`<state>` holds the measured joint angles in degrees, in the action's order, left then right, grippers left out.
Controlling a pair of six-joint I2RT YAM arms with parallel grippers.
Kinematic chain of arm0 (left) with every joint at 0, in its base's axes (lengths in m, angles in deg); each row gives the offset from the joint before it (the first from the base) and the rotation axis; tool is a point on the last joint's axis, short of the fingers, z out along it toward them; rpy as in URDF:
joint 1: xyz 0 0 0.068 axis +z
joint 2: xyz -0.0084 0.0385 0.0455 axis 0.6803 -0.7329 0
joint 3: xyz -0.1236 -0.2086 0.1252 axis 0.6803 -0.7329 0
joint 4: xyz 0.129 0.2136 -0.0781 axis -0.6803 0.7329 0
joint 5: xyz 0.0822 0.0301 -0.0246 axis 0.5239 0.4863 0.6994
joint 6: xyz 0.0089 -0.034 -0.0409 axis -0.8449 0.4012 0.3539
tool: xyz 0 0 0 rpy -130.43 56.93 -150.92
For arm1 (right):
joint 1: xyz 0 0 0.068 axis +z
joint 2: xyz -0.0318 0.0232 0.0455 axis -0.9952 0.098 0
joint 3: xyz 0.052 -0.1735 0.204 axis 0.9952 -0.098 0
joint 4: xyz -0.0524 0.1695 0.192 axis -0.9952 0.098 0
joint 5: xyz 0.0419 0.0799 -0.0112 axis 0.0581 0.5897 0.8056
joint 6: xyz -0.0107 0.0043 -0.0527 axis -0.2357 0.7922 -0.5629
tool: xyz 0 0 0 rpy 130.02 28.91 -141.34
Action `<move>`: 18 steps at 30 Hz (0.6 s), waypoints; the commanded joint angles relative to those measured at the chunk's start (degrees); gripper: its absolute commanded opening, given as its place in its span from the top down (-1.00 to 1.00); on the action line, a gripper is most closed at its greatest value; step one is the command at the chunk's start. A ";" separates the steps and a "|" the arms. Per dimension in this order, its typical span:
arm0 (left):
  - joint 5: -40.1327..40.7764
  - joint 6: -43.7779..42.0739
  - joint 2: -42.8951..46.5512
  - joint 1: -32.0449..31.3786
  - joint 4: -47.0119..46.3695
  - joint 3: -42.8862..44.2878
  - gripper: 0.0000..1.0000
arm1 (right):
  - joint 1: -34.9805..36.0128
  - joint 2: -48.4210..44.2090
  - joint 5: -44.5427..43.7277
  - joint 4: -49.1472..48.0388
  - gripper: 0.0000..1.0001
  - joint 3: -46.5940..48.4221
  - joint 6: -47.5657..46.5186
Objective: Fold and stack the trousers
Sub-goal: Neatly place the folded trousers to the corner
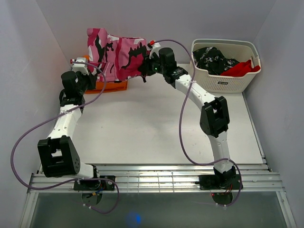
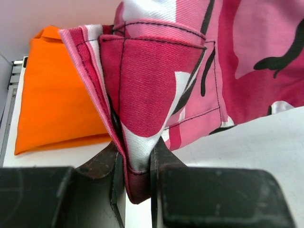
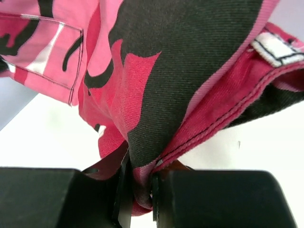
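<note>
Nearest the lens in each wrist view were the fingers. The left fingers were closed tight on a hemmed fold of the trousers. The right fingers were likewise clamped on a stitched edge of the same garment, with cloth filling the gap between them.

Bench: a white surface, with both arms reaching to its far side.

Trousers: pink, white and black camouflage, held up off the bench at the far left and hanging as a bunched panel between the two grips. The left grip was at the lower left corner, the right grip at the right edge. A patch pocket showed in both wrist views. Whether the lowest cloth touched anything beneath could not be determined.

Basket: white, at the far right corner, well apart from the trousers. It held a black-and-white speckled garment and a red cloth.

Orange cloth: folded flat on the bench, below and just behind the left grip.

Assessment: the step in hand appeared to be the carry, with the garment raised by two points before being laid out or set on the pile. How many folds were already made could not be judged. The next move would call for both arms to travel together so the held edge stays taut, then a level descent, with neither pair of fingers releasing until the cloth lies flat and square
</note>
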<state>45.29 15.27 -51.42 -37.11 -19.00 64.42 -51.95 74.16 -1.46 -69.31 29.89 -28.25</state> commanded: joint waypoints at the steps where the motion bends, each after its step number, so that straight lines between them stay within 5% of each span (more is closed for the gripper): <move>1: -0.44 1.35 -1.74 3.99 -10.54 2.71 1.00 | 0.62 2.58 -6.96 -14.85 0.84 6.56 -1.59; 18: -0.18 2.78 -14.05 16.91 -32.00 -3.44 1.00 | 9.23 27.91 -20.24 -40.01 0.85 21.33 -5.72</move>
<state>43.15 18.13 -65.80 -22.51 -41.51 61.38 -42.29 101.70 -14.07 -97.53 45.19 -31.38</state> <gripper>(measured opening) 0.255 0.188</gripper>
